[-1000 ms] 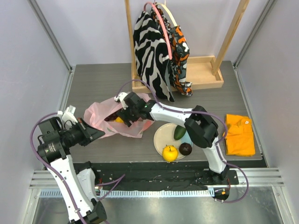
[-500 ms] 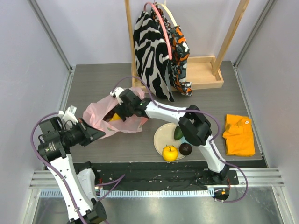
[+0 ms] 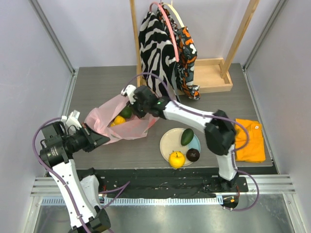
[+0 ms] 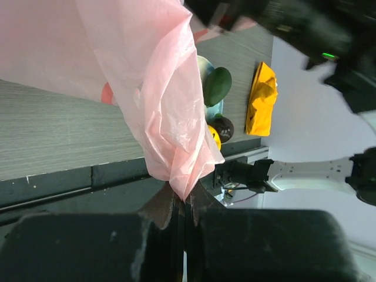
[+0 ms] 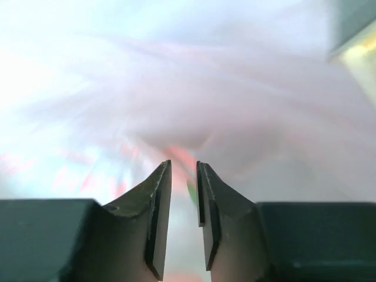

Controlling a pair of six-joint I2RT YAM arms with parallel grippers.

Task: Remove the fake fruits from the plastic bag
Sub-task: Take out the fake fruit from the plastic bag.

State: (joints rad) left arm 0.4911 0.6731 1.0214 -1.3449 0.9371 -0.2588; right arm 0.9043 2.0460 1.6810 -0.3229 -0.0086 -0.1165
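The pink plastic bag (image 3: 132,129) lies left of centre, its near-left corner pinched in my shut left gripper (image 3: 103,140), seen close in the left wrist view (image 4: 185,202) with the film (image 4: 164,88) rising from the jaws. Inside the bag's open mouth sit an orange fruit (image 3: 118,120) and a green fruit (image 3: 126,112). My right gripper (image 3: 133,104) is at the bag's upper rim. Its jaws (image 5: 183,167) stand a narrow gap apart against blurred pink film (image 5: 176,94); I cannot tell whether film lies between them. On the plate (image 3: 167,141) rest an avocado (image 3: 187,137), a yellow-orange fruit (image 3: 177,158) and a maroon fruit (image 3: 193,155).
A zebra-striped cloth bag (image 3: 155,53) hangs from a wooden rack (image 3: 214,75) at the back. A folded orange cloth (image 3: 249,141) lies at the right. The black base strip (image 3: 160,177) runs along the near edge.
My right gripper has drawn back from deep in the bag's mouth to its upper rim, and its jaws have narrowed. Two fruits now show in the bag. The left arm has stayed put.
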